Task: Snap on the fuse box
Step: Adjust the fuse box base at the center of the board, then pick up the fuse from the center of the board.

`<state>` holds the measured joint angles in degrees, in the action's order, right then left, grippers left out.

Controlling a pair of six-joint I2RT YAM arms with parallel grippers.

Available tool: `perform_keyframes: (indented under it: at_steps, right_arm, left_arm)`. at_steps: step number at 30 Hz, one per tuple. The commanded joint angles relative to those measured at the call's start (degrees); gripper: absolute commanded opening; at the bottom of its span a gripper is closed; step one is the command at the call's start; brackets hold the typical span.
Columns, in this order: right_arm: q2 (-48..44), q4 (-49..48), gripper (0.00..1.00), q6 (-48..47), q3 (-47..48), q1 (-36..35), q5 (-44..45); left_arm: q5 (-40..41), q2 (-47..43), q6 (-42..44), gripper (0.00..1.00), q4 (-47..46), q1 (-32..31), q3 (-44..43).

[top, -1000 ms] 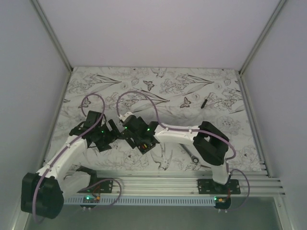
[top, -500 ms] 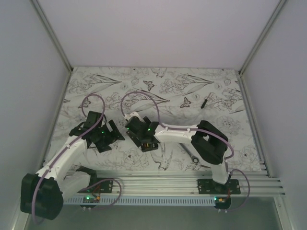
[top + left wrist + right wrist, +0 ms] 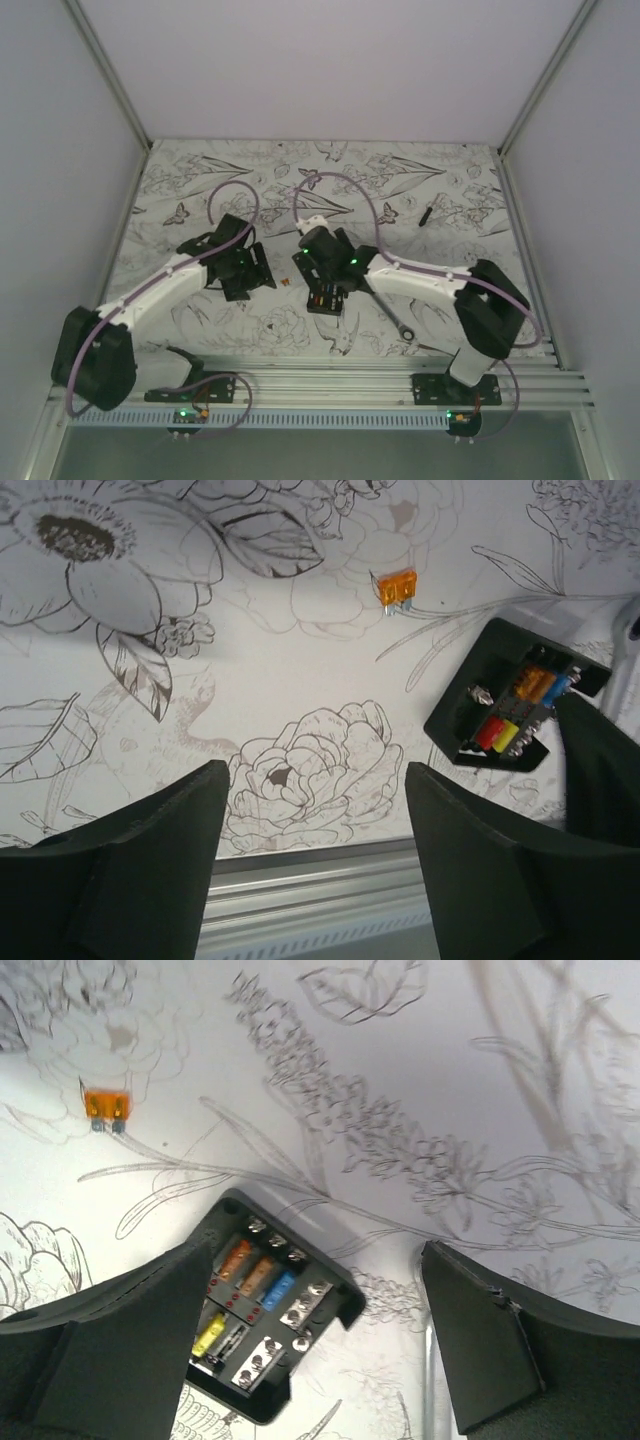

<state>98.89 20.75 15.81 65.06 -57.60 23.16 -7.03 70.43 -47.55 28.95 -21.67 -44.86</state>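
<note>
The fuse box (image 3: 322,298) is a small black square box lying open-side up on the flowered table cover, with orange, blue and yellow fuses in it (image 3: 262,1305). My right gripper (image 3: 315,1290) hangs open above it; its left finger covers the box's left edge and its right finger stands well off to the right. In the left wrist view the fuse box (image 3: 510,705) lies off to the right. My left gripper (image 3: 312,840) is open over bare cover with nothing between its fingers. In the top view the left gripper (image 3: 250,272) is left of the right gripper (image 3: 325,283).
A loose orange fuse (image 3: 395,587) lies on the cover between the two grippers (image 3: 105,1108). A silver wrench (image 3: 398,322) lies right of the box. A thin black stick (image 3: 426,214) lies at the back right. The metal rail (image 3: 300,890) runs along the near edge.
Both arms have swung to the right. The right gripper has widened, with the fuse box flat on the cover under it. The left gripper has moved closer to the box.
</note>
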Motion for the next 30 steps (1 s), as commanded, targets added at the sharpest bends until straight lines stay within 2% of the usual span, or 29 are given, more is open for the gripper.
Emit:
perform_keyframes:
  at_steps: [1,9,17,22,30]
  right_arm:
    - [-7.3,-4.0,0.94,2.8,-3.6,4.6,0.6]
    - [-18.1,-6.2,1.00,4.2,-13.0,12.4,-0.2]
    - [-22.9,-8.3,1.00,3.6,-18.0,15.3,-1.9]
    - [-24.2,-9.0,0.99,3.0,-19.6,16.6,-2.8]
    - [-25.1,-9.6,1.00,2.9,-20.7,17.4,-3.7]
  left_arm:
    - [6.5,7.5,-0.5,0.70,1.4,-4.9,-5.3]
    - [14.6,20.8,-1.5,0.55,1.6,-10.6,-14.5]
    - [19.7,32.2,-2.0,0.53,4.9,-13.0,-23.1]
    - [20.9,36.1,-2.9,0.52,5.7,-13.5,-26.0]
    - [20.0,37.8,-5.0,0.42,7.5,-13.6,-26.3]
